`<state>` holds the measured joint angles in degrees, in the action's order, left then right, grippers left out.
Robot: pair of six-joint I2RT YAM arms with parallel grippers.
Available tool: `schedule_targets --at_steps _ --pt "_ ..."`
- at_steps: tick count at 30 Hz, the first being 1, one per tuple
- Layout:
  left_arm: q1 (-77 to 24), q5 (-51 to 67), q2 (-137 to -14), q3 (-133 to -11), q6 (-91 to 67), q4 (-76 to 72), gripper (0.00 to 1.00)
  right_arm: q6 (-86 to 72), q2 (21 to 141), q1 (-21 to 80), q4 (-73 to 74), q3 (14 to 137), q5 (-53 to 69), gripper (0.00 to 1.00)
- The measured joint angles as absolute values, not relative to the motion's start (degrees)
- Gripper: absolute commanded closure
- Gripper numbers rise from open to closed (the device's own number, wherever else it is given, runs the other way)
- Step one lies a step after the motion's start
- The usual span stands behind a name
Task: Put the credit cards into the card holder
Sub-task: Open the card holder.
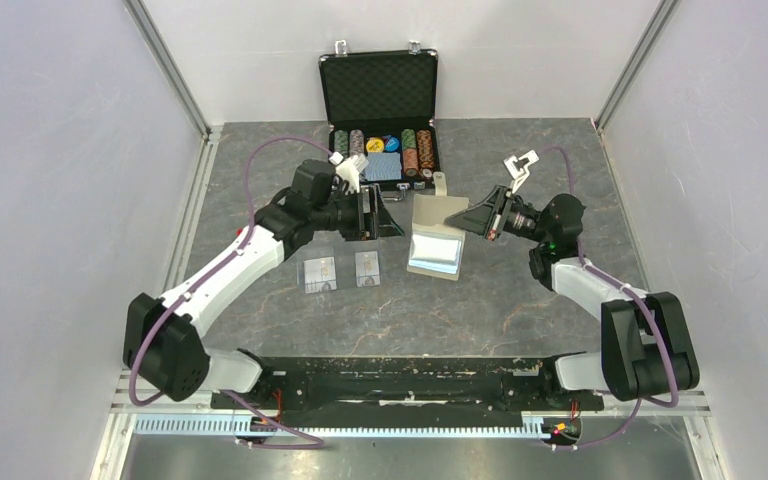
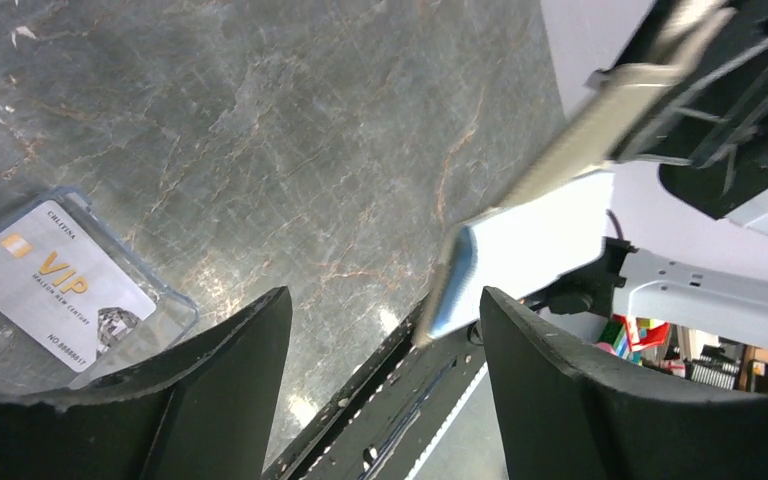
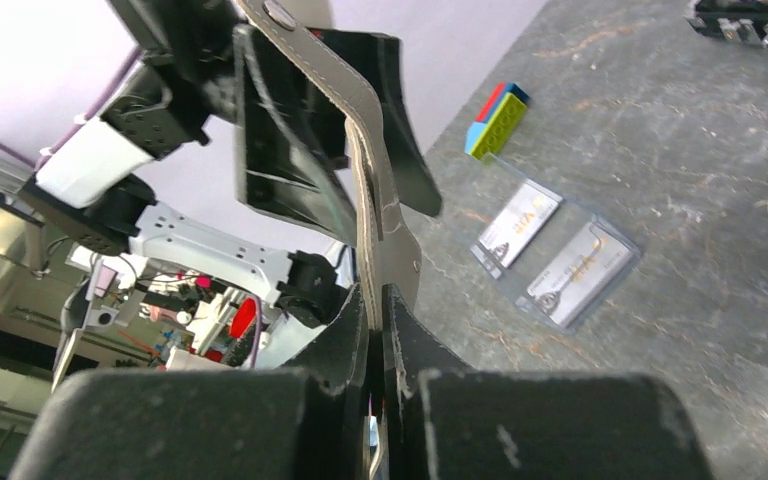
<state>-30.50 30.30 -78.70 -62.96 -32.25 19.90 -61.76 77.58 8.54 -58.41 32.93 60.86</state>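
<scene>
Holder (image 1: pixel 435 245) is clamped at centre by the closed R gripper (image 1: pixel 468 216). L gripper (image 1: pixel 388 218) is seen open & empty beside it. Cards (image 1: pixel 367 268) are laid flat just on its near side, so L is nearer.

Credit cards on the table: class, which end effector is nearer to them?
Left. The left end effector hovers open just beyond the credit cards; the right end effector is farther to the right, shut on the card holder.

We see a left arm (image 1: pixel 222 268) and right arm (image 1: pixel 600 285) of white links and black joints, purple cables (image 1: pixel 250 172) looping alongside, and black wedge-shaped fingers (image 2: pixel 230 385) on the left end effector (image 2: pixel 385 300).
</scene>
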Motion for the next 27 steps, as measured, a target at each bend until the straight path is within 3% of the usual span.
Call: schedule_targets --at_steps 5,18,27 --pt "-30.59 31.07 -75.94 -60.60 -36.49 15.16 0.29 -57.14 76.90 8.49 -52.01 32.95 60.62 1.00" --pt "-35.97 33.34 -79.15 -59.46 -39.94 9.08 0.42 -58.02 76.79 8.49 -53.67 32.47 60.66 1.00" --pt "-36.36 33.36 -79.72 -59.46 -39.97 8.27 0.43 -58.02 76.55 8.49 -53.69 31.24 60.75 1.00"
